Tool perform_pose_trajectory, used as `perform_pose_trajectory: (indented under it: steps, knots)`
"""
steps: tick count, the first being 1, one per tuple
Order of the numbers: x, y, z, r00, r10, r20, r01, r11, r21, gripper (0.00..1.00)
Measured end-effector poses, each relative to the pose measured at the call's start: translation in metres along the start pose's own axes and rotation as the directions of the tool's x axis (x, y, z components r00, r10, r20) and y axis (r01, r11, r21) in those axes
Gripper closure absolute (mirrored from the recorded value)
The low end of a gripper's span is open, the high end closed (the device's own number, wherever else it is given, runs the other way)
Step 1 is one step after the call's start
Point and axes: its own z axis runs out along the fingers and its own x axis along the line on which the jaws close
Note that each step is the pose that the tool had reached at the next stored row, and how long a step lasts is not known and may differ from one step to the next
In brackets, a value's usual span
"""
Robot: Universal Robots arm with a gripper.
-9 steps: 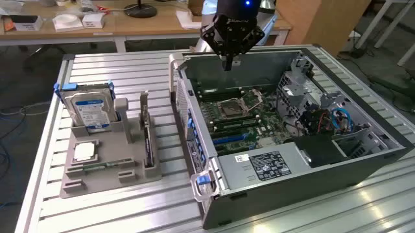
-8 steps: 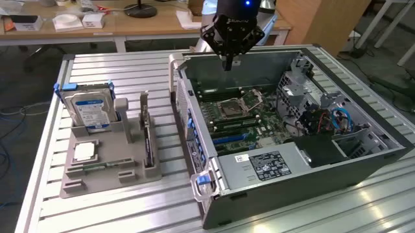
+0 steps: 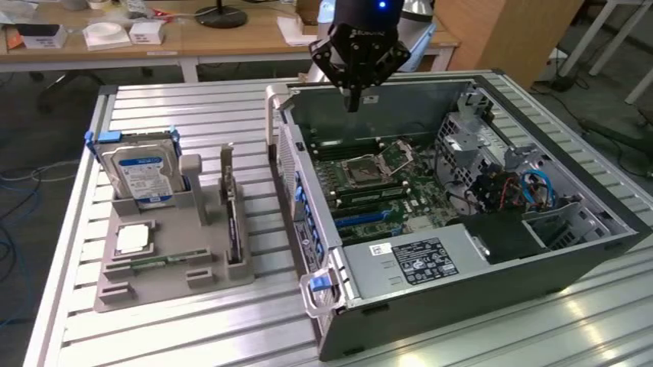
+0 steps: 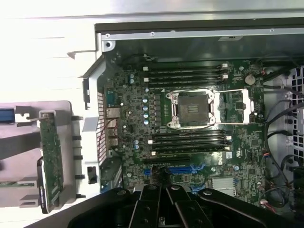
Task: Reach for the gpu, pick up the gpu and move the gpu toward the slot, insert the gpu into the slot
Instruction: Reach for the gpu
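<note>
The gpu (image 3: pixel 232 223) stands on edge in a grey holder (image 3: pixel 173 264) on the table, at the exterior view's left of the open computer case (image 3: pixel 459 260). In the wrist view the gpu (image 4: pixel 50 159) shows as a thin green-edged card in the holder, outside the case wall. The blue slot (image 3: pixel 363 218) lies on the motherboard inside the case, and the wrist view shows the slot (image 4: pixel 186 168) close to the fingers. My gripper (image 3: pixel 353 98) hangs above the far wall of the case, shut and holding nothing, well away from the gpu. Its dark fingers (image 4: pixel 151 209) point down at the board.
A silver blue-labelled hard drive (image 3: pixel 144 172) stands at the holder's back, and a small square chip (image 3: pixel 134 238) lies on the holder. Cables and a drive cage (image 3: pixel 510 183) fill the case's right side. A wooden desk (image 3: pixel 204 38) runs behind the slatted metal table (image 3: pixel 153 107).
</note>
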Motion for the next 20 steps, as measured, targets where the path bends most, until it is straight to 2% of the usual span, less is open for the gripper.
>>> perform_pose_trajectory:
  steps: [20]
  knots:
    - [0.089,-0.0073,-0.0005,1.0000,0.000,0.0000,0.000,1.0000,0.0000,0.90]
